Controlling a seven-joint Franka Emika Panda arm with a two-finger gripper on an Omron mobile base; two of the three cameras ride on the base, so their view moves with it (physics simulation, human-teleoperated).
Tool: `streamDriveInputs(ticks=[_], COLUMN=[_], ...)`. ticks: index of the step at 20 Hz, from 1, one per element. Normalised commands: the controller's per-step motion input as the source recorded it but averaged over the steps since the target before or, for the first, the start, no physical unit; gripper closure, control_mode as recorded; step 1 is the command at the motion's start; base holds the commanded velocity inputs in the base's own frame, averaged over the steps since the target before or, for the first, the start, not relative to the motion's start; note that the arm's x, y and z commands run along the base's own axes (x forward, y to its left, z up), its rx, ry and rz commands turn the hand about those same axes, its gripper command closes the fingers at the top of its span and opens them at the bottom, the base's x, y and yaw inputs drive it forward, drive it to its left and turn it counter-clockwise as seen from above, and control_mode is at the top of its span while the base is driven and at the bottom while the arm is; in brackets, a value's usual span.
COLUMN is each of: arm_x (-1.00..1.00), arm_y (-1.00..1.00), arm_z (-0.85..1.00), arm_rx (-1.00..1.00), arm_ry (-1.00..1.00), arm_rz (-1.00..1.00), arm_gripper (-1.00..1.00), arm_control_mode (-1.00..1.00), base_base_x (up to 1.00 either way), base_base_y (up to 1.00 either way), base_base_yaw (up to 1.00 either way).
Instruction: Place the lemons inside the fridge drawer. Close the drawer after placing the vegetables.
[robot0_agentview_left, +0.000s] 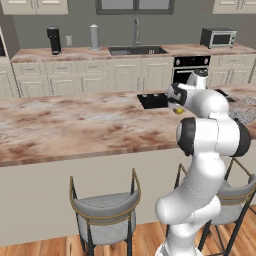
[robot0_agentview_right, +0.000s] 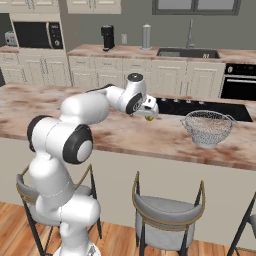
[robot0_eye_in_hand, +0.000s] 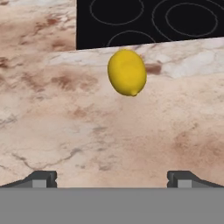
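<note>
Hand view is showing the pincer (robot0_eye_in_hand: 111, 177) released, its two dark fingertips (robot0_eye_in_hand: 41, 178) spread wide and grasping nothing, while one lemon (robot0_eye_in_hand: 127, 72) is lying on the marbled desk (robot0_eye_in_hand: 65, 131) just short of the black cooktop (robot0_eye_in_hand: 144, 22) set into the desk's far edge. Right base view is catching the same lemon (robot0_agentview_right: 149, 118) as a yellow speck peeking from under the white hand, with the wire-mesh bowl (robot0_agentview_right: 207, 127) standing well apart toward the desk's right end. Left base view is showing the fruit (robot0_agentview_left: 178, 111) tucked beside the wrist near the cooktop's corner. The step in hand appears to be the approach to a first pick, with no fridge in sight from these angles. Doing it well likely means lowering the hand so the fruit is sitting squarely between the spread tips, since it is now lying ahead of them rather than between them. The lemon's long axis is tilting slightly, so closing across its narrower girth should be giving the surer hold. A round, smooth fruit may be rolling off toward the cooktop if one tip nudges it first, so a centred, gentle descent looks wise.
</note>
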Motion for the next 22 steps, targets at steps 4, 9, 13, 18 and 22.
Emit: streamDriveInputs(ticks=[4,9,13,18,22], arm_x=[0.45,0.49,0.49,0.43,0.31], arm_y=[-0.06,-0.04,-0.08,-0.05,-0.21], arm_z=[-0.21,-0.18,-0.14,-0.14,-0.10], arm_rx=[0.00,0.00,0.00,0.00,0.00], arm_ry=[0.01,0.03,0.05,0.06,0.05], arm_rz=[0.00,0.00,0.00,0.00,0.00], arm_gripper=[-1.00,-1.00,-1.00,-1.00,-1.00], arm_control_mode=[-1.00,-1.00,-1.00,-1.00,-1.00], base_base_x=[0.00,0.00,0.00,0.00,0.00], base_base_y=[0.00,0.00,0.00,0.00,0.00], base_base_yaw=[0.00,0.00,0.00,0.00,0.00])
